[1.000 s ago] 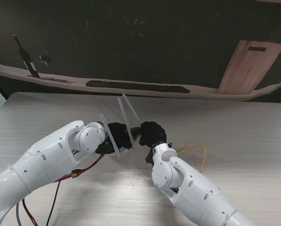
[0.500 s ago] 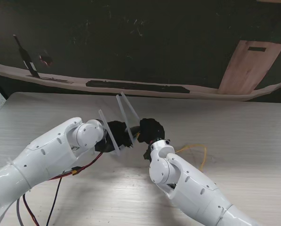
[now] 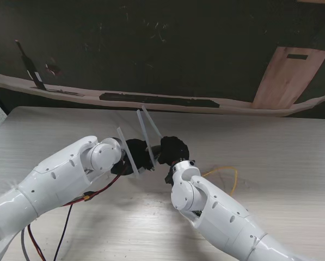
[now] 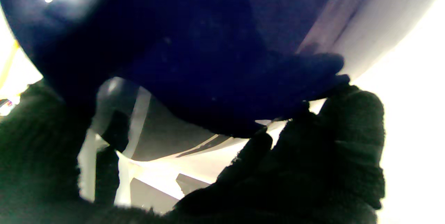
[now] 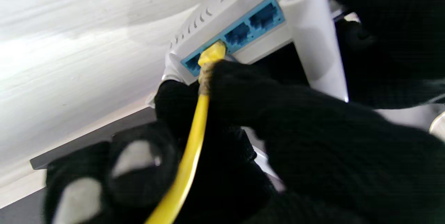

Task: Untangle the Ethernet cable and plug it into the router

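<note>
glossy white rounded arm shells, each robot hand in a black knit glove: left robot hand [image 3: 134, 155], right robot hand [image 3: 173, 149]; red and black wires [image 3: 80, 202] trail under the left arm.

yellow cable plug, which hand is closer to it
Right. The right hand pinches the yellow cable just behind its plug at the router ports; the left hand grips the router's other side.

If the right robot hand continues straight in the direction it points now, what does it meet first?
Most likely the router: the right robot hand holds the yellow cable, its plug already at the blue ports.
</note>
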Controlling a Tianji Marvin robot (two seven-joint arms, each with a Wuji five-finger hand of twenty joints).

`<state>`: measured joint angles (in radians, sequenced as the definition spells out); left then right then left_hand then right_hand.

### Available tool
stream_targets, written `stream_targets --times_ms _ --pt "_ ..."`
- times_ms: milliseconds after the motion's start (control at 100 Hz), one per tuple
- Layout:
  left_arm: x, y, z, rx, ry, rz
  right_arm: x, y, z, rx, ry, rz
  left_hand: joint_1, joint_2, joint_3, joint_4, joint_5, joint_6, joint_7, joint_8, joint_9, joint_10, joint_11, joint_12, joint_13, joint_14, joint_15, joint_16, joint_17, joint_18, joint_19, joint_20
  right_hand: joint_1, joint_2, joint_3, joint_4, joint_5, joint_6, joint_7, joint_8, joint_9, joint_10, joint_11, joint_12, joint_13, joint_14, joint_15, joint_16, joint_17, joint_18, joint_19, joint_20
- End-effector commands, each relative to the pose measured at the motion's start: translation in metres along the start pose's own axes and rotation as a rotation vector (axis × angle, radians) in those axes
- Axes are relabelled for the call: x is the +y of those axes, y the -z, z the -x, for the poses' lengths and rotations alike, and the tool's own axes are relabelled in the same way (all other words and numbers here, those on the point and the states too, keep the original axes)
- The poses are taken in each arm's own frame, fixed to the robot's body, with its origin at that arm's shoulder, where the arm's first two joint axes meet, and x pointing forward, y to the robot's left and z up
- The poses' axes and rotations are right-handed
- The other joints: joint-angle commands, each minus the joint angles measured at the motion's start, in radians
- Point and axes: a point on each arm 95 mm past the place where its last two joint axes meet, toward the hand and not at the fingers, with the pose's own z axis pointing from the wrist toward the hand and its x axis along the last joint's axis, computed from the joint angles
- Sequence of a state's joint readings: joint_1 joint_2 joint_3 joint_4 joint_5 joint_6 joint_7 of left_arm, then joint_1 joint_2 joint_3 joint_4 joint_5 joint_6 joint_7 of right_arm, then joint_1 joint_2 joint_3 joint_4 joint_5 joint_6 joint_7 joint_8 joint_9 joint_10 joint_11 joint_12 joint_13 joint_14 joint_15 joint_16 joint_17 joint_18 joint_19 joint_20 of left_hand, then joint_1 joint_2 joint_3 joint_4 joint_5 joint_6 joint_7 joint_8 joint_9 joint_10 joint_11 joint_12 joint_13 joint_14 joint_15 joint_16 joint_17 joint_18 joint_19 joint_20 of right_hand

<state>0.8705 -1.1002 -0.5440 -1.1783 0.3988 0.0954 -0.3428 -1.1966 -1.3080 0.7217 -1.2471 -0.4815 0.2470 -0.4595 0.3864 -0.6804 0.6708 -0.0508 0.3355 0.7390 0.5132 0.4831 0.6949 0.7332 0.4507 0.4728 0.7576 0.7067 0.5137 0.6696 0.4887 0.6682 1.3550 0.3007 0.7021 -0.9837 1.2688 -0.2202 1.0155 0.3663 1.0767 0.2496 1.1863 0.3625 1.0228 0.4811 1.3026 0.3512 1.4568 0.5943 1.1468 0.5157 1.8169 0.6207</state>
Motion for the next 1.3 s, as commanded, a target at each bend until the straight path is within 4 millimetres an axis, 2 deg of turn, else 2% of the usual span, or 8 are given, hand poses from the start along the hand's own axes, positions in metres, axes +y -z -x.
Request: stream_targets --times_ms 0,90,500,610,690,900,1040,1290 --pt "0.057 -0.008 -0.004 -0.005 0.038 0.131 -0.007 0.011 0.001 0.001 -0.002 -0.031 0.753 0.086 0.439 -0.024 0.117 -0.596 0.425 0.078 0.113 -0.598 0.354 0.100 0.140 -0.420 0.196 0.032 -0.034 -0.311 -0.062 -0.009 -0.066 0.050 -0.018 0.005 -0.070 -0.062 -0.293 0.015 -0.045 0.153 0.009 -0.042 -0.015 0.033 -0.127 -0.107 -0.027 0.080 -0.066 -0.098" --pt "0.055 -0.007 0.001 -0.034 0.031 0.107 0.002 0.016 0.006 -0.006 0.002 -0.003 0.751 0.091 0.433 -0.020 0.114 -0.593 0.420 0.075 0.110 -0.595 0.346 0.098 0.137 -0.417 0.192 0.025 -0.038 -0.313 -0.067 -0.009 -0.141 0.097 -0.036 0.105 -0.157 -0.091 -0.455 0.189 -0.185 0.152 -0.056 -0.062 -0.046 0.109 -0.354 -0.236 -0.136 0.182 -0.216 -0.266" --pt "0.036 -0.004 0.028 -0.197 -0.093 0.011 0.049 0.034 0.032 -0.030 0.001 0.177 0.737 0.131 0.344 0.012 0.095 -0.583 0.394 0.061 0.106 -0.585 0.294 0.110 0.117 -0.409 0.181 0.006 -0.048 -0.339 -0.086 0.015 -0.233 0.111 -0.110 0.094 -0.433 -0.101 -0.240 0.073 -0.339 0.154 -0.145 -0.073 -0.157 0.154 -0.519 -0.239 -0.264 0.182 -0.346 -0.169" --pt "0.031 -0.002 0.036 -0.261 -0.130 -0.029 0.056 0.039 0.040 -0.038 0.001 0.208 0.748 0.113 0.270 0.006 0.085 -0.575 0.379 0.053 0.123 -0.582 0.240 0.142 0.110 -0.404 0.186 0.005 -0.053 -0.369 -0.094 0.062 -0.233 0.119 -0.110 0.095 -0.434 -0.098 -0.240 0.070 -0.341 0.158 -0.147 -0.074 -0.160 0.158 -0.522 -0.238 -0.270 0.182 -0.350 -0.166" --pt "0.027 -0.001 0.042 -0.308 -0.147 -0.066 0.059 0.043 0.045 -0.045 0.000 0.222 0.712 0.086 0.250 -0.008 0.067 -0.567 0.362 0.041 0.134 -0.575 0.156 0.199 0.088 -0.398 0.188 0.002 -0.062 -0.404 -0.136 0.215 -0.228 0.129 -0.108 0.097 -0.423 -0.093 -0.238 0.069 -0.322 0.153 -0.141 -0.072 -0.151 0.162 -0.521 -0.236 -0.263 0.182 -0.348 -0.161" --pt "0.024 0.000 0.054 -0.405 -0.200 -0.196 0.062 0.050 0.050 -0.049 -0.003 0.244 0.509 0.125 0.180 -0.015 0.031 -0.532 0.285 -0.001 0.061 -0.546 0.201 0.166 0.014 -0.390 0.243 -0.066 -0.092 -0.389 -0.142 0.268 -0.224 0.144 -0.108 0.099 -0.406 -0.085 -0.240 0.063 -0.306 0.158 -0.142 -0.073 -0.139 0.165 -0.519 -0.237 -0.250 0.182 -0.348 -0.152" --pt "0.027 -0.002 0.057 -0.441 -0.266 -0.231 0.063 0.051 0.051 -0.050 -0.006 0.254 0.308 0.236 0.186 0.042 0.004 -0.506 0.204 -0.045 -0.049 -0.524 0.281 0.046 -0.014 -0.383 0.230 -0.092 -0.102 -0.383 -0.149 0.273 -0.212 0.155 -0.103 0.100 -0.394 -0.079 -0.238 0.062 -0.293 0.157 -0.138 -0.073 -0.126 0.162 -0.515 -0.237 -0.239 0.182 -0.347 -0.149" --pt "0.034 -0.002 0.051 -0.455 -0.205 -0.243 0.061 0.051 0.051 -0.060 -0.008 0.246 0.116 0.259 0.050 0.026 -0.067 -0.458 -0.012 -0.162 -0.225 -0.453 0.083 -0.077 -0.210 -0.320 0.078 -0.193 -0.278 -0.335 -0.297 0.238 -0.204 0.161 -0.097 0.103 -0.391 -0.080 -0.234 0.062 -0.287 0.152 -0.134 -0.071 -0.111 0.156 -0.506 -0.238 -0.226 0.182 -0.339 -0.146"
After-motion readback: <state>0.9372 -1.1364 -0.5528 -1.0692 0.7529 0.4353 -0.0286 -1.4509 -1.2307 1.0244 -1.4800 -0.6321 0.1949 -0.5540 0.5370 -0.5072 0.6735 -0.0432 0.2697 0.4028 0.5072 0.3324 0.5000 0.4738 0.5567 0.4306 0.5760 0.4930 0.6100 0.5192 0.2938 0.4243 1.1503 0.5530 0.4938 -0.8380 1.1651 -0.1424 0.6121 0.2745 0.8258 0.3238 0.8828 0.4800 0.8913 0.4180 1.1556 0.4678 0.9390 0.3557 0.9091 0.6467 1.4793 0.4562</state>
